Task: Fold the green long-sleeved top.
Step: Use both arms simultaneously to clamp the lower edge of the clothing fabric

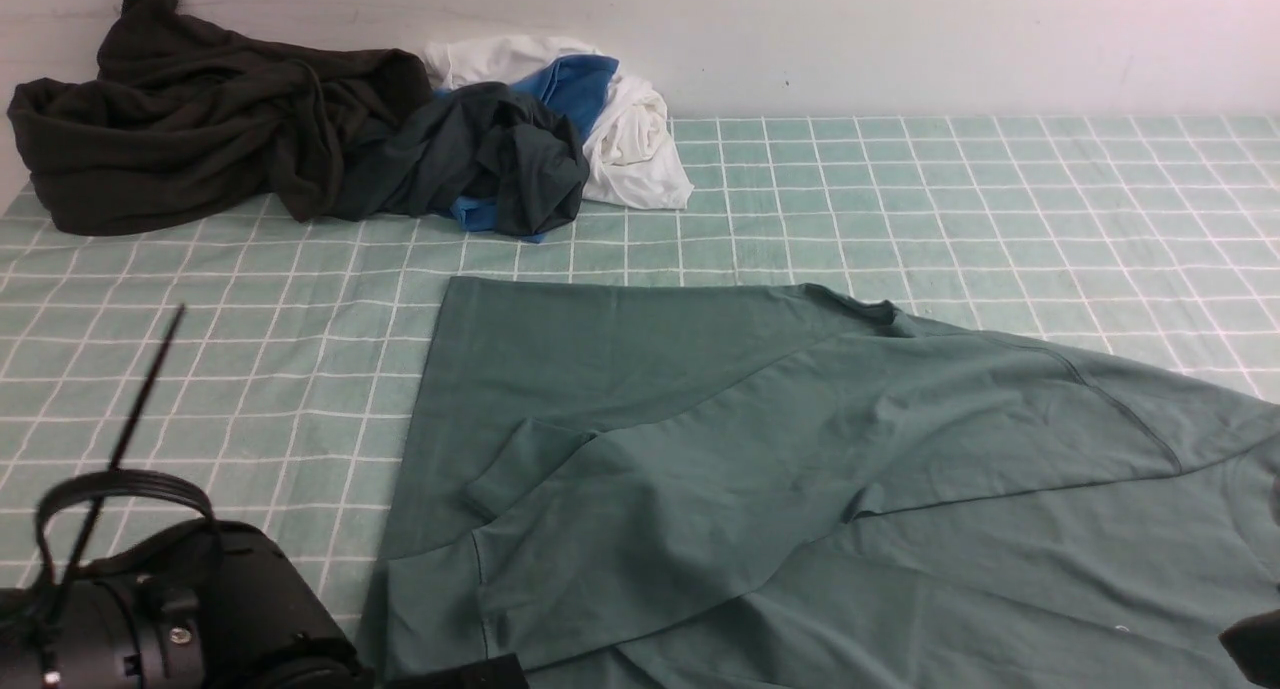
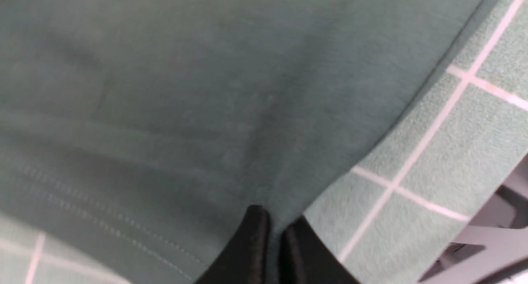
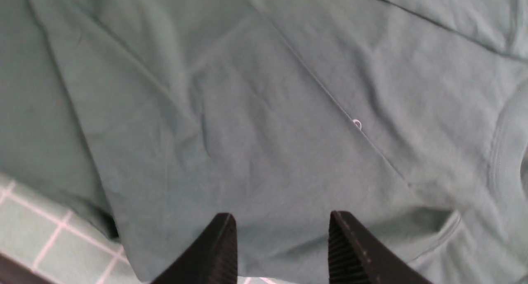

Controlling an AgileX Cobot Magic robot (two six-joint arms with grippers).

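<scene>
Spreading across everything in the front view, the white-gridded green cloth (image 1: 1000,219) is the largest thing here, reaching back to the pale wall (image 1: 900,39) at 12 and 1 o'clock. On it lies the green long-sleeved top (image 1: 700,499), filling the front view from its centre down to 6 o'clock and out past the edge at 3 and 4 o'clock. It is rumpled, with layers lapping over one another and a narrow band of fabric near 7 o'clock. At 10 o'clock is the bulky black-olive garment (image 1: 200,119), bunched up; its neighbour at 11 o'clock is the darker teal-green garment (image 1: 480,149), crumpled and touching it. The white garment (image 1: 640,139) sits at about 12 o'clock, and the blue garment (image 1: 580,89) pokes out between it and the darker teal one. Down at 8 o'clock comes the left arm (image 1: 230,609); its left gripper (image 2: 273,222) is closed on a gathered fold of the top, as the left wrist view shows. The right gripper (image 3: 282,218), its edge showing at 4 o'clock in the front view, is open over the top, with nothing gripped. Smallest is a little white ring mark (image 3: 357,124), partly visible beside a crease, also toward 4 o'clock in the front view.
</scene>
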